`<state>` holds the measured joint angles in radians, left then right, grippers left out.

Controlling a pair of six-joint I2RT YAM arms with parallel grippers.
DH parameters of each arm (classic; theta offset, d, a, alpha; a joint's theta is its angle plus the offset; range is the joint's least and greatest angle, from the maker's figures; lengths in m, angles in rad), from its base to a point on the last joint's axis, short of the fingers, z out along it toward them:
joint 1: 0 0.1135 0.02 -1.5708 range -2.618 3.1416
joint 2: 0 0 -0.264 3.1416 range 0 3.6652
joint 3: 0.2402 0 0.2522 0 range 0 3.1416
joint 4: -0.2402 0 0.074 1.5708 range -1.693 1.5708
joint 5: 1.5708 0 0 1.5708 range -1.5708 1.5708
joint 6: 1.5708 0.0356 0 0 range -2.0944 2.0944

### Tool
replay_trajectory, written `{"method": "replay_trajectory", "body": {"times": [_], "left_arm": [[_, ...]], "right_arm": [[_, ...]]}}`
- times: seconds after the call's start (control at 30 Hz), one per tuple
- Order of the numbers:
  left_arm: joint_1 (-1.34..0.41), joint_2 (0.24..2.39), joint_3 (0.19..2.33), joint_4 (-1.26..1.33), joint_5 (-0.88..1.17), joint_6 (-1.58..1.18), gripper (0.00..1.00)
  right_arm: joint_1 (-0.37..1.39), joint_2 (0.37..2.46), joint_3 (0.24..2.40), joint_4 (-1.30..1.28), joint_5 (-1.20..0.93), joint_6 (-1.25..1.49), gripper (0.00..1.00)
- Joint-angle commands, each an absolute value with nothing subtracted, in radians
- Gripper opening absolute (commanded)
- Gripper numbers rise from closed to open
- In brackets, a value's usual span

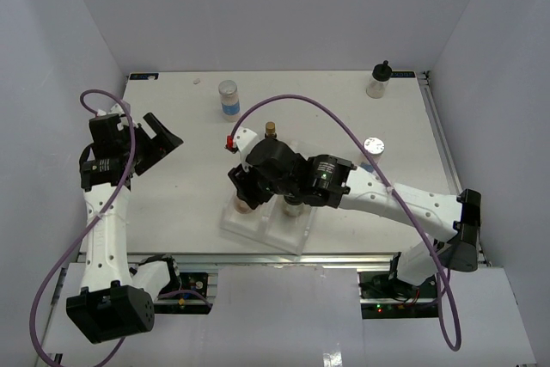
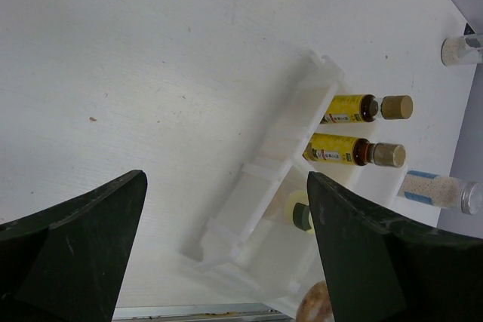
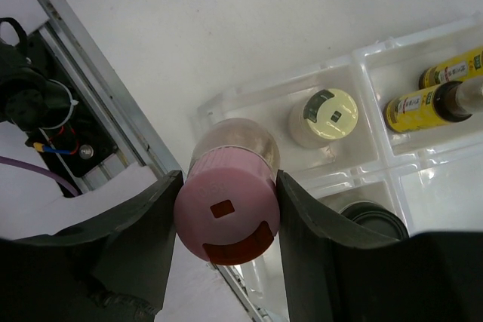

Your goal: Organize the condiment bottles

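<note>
Right gripper [image 3: 228, 185] grips a pink-capped bottle [image 3: 226, 220] by the cap, fingers closed on both sides, at the near-left end of the tray [image 3: 253, 103]. In the tray stand a yellow-capped bottle [image 3: 324, 116] just beside it, two amber bottles [image 3: 423, 107] and a dark-lidded jar [image 3: 373, 218]. Left gripper [image 1: 159, 139] hangs wide open and empty, well left of the tray. On the table a blue-labelled jar [image 1: 229, 98] stands far, a black-capped jar [image 1: 378, 80] far right, and a silver-lidded jar [image 1: 373, 145] right of the tray.
</note>
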<state>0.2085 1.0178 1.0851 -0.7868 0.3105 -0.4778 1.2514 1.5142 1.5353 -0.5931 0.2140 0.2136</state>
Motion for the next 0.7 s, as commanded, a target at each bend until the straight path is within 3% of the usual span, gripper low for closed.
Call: {"method": "replay_trajectory", "body": {"times": [0.0, 0.67], "left_arm": [[0.217, 0.978, 1.098, -0.795, 0.304, -0.472, 0.98], [0.216, 0.971, 1.071, -0.781, 0.317, -0.47, 0.98]], "right_arm": [[1.261, 1.542, 1.481, -0.489, 0.254, 0.244, 0.08], [1.256, 1.712, 1.405, -0.381, 0.352, 0.261, 0.08]]}}
